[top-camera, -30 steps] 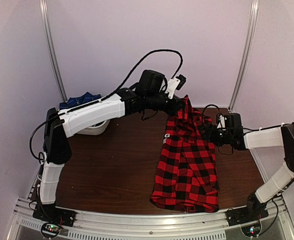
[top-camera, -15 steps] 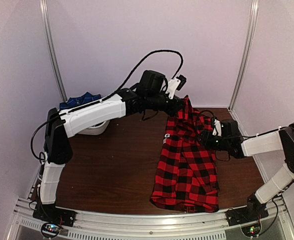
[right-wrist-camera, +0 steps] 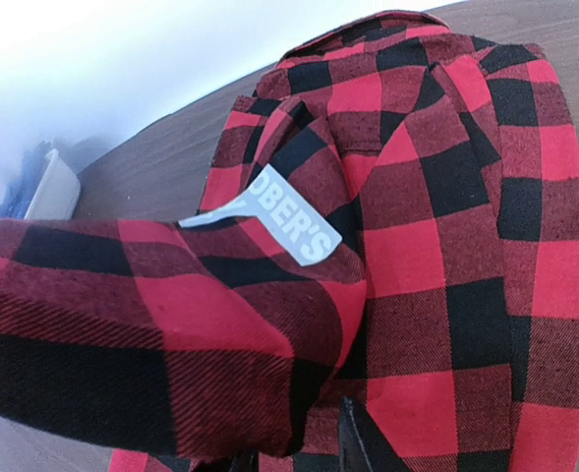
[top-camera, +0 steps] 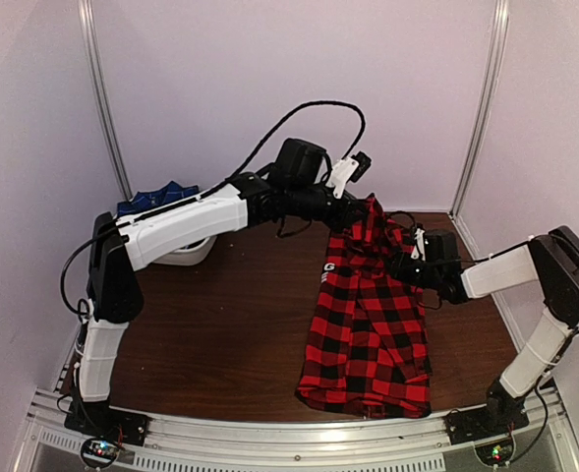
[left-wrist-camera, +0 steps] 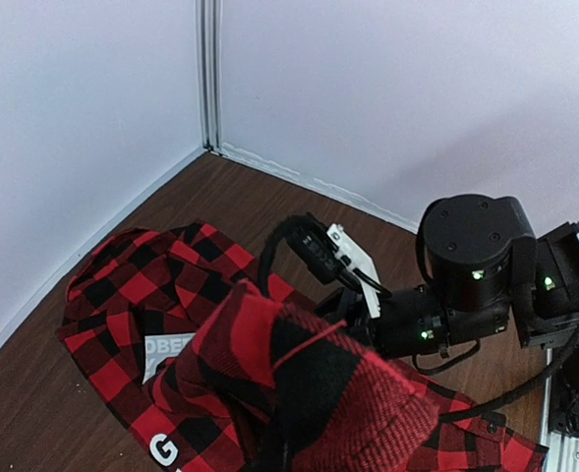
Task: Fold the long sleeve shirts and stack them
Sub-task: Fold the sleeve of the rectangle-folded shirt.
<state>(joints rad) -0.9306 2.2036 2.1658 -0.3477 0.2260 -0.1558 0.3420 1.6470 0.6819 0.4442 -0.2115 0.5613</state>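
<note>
The red-and-black checked shirt (top-camera: pixel 368 324) lies lengthwise on the right half of the table, its hem near the front edge. My left gripper (top-camera: pixel 356 208) is shut on its top end and holds it lifted; in the left wrist view the bunched cloth (left-wrist-camera: pixel 299 393) hides the fingers. My right gripper (top-camera: pixel 407 264) is at the shirt's right edge, open, with a fold of cloth (right-wrist-camera: pixel 220 324) between its jaws; one dark finger (right-wrist-camera: pixel 353 438) shows. White block letters (right-wrist-camera: pixel 269 221) show on the shirt. The navy shirt (top-camera: pixel 156 200) sits in a white bin at the back left.
The white bin (top-camera: pixel 186 254) stands at the back left by the wall. Aluminium posts (top-camera: pixel 102 98) rise at the back corners. The right arm's wrist (left-wrist-camera: pixel 471 261) is close beside the lifted cloth. A metal rail (top-camera: pixel 269 433) runs along the front edge.
My right gripper has barely moved at the shirt's right edge. The left gripper holds the shirt top and has barely moved.
</note>
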